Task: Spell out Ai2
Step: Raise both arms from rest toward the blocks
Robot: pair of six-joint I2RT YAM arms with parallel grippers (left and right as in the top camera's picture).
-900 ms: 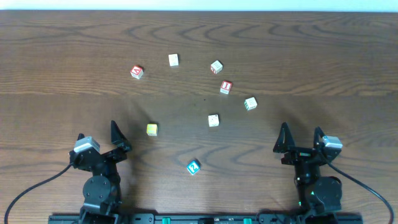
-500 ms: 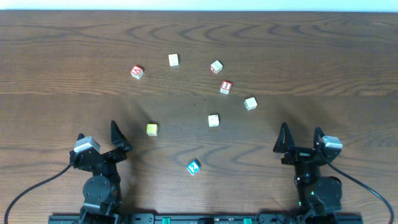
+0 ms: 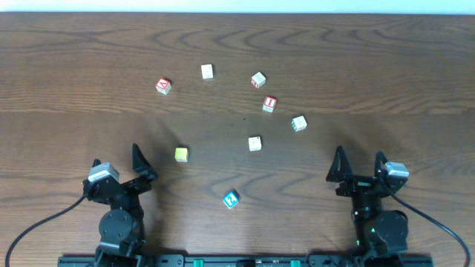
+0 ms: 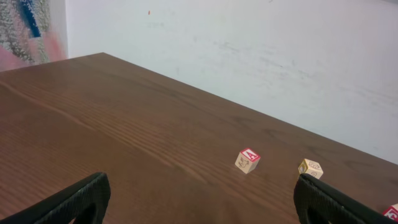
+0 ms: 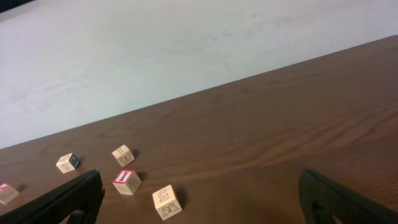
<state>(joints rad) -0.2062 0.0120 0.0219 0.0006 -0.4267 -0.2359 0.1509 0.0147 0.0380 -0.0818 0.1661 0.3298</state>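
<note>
Several letter blocks lie scattered on the wooden table. A red "A" block (image 3: 162,86) sits at the far left and shows in the left wrist view (image 4: 248,160). A red "I" block (image 3: 269,104) sits mid-table and shows in the right wrist view (image 5: 126,181). A blue "2" block (image 3: 231,198) lies near the front, between the arms. My left gripper (image 3: 119,167) (image 4: 199,208) is open and empty at the front left. My right gripper (image 3: 359,167) (image 5: 202,211) is open and empty at the front right. Both are well away from the blocks.
Other blocks: a yellow one (image 3: 181,153), a white one (image 3: 254,143), an "S" block (image 3: 299,123) (image 5: 166,201), and two pale ones at the back (image 3: 207,71) (image 3: 258,79). A white wall rises beyond the table's far edge (image 4: 261,118).
</note>
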